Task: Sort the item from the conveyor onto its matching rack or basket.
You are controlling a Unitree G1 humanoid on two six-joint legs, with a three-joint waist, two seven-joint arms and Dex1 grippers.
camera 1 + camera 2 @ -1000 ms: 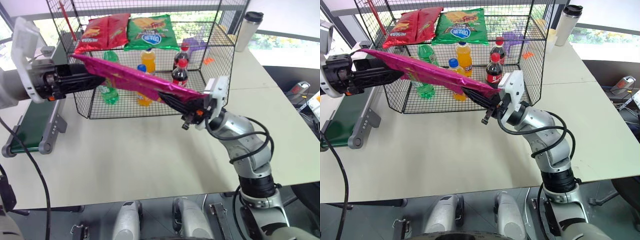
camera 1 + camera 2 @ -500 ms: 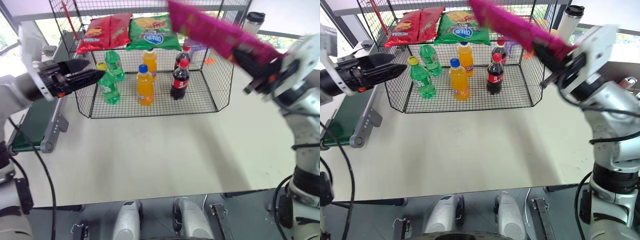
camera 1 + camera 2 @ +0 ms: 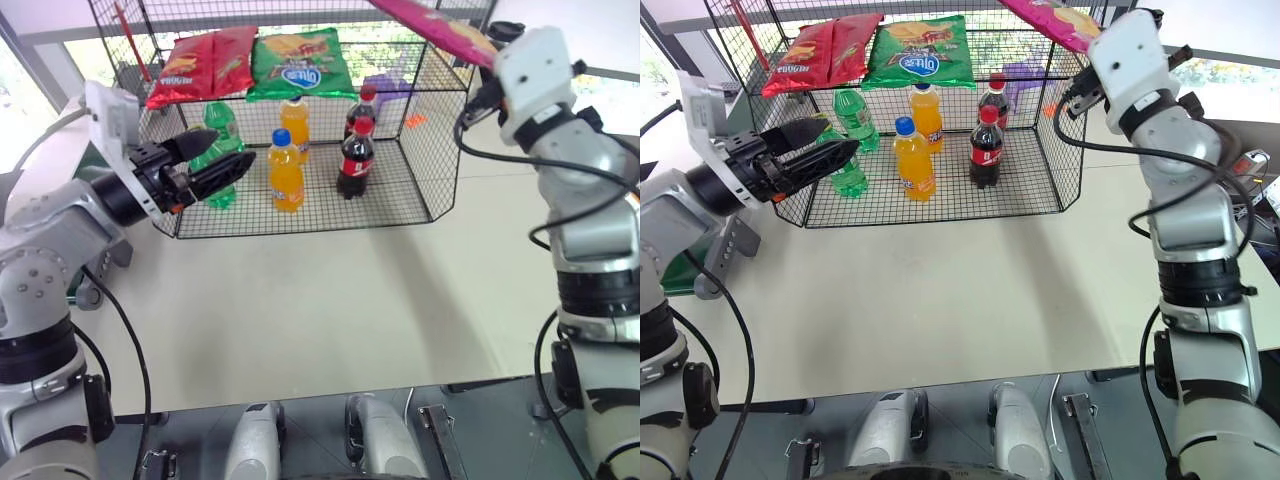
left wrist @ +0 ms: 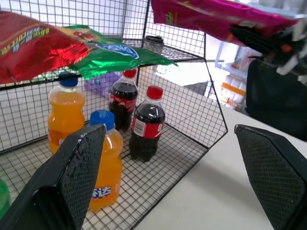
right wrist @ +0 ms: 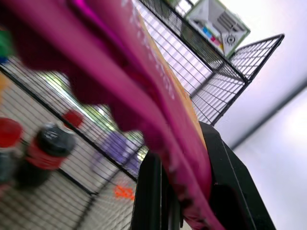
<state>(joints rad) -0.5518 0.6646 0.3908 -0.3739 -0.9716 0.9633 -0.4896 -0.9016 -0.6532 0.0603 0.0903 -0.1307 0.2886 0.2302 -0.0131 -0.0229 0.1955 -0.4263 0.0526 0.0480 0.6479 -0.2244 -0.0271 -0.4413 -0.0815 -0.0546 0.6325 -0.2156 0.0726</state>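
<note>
Clamping one end of the pink bag (image 3: 432, 22), the right gripper (image 5: 178, 189) holds it high at the upper right of the frame, above the rack's (image 3: 440, 170) right corner. The left gripper (image 3: 222, 170) hovers at centre left with fingers spread and empty, before the rack's front mesh. Red bags (image 3: 200, 62) and a green bag (image 3: 300, 62) occupy the upper shelf; bottles (image 3: 285, 170) stand below. Risk: the limp bag may catch on the top wire or slip out of the narrow pinch.
</note>
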